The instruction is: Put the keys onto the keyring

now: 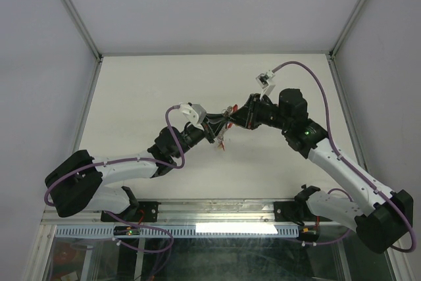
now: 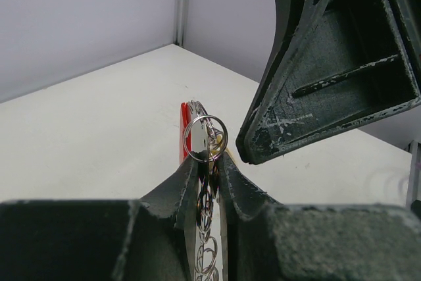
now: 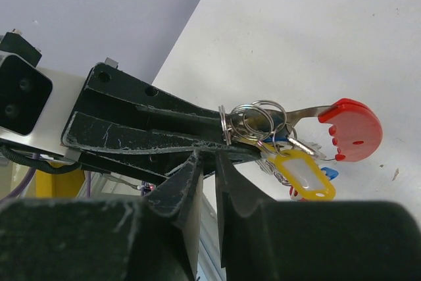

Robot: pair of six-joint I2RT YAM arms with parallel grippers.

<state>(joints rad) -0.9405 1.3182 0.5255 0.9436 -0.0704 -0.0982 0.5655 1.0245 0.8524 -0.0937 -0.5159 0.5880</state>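
Left pincer point(image 2: 209, 162): clamped on the keys point(image 3: 304, 174) at their split rings point(image 2: 205, 137), above the tabletop point(image 1: 131, 97).
Right pincer point(image 3: 207, 159): jaws almost together, nothing visible between them, just beside the rings.
Keyring point(image 3: 352, 129): red piece beyond the left tips, beside the bunch.
Risk: a nudge from the right pincer could twist the bunch loose.
Views: the right wrist shows the coloured tags; the left wrist shows rings, and the red piece edge-on.

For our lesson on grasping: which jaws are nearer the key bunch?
Left. The left jaws clamp the bunch; the right jaws stand just beside it, seemingly apart.
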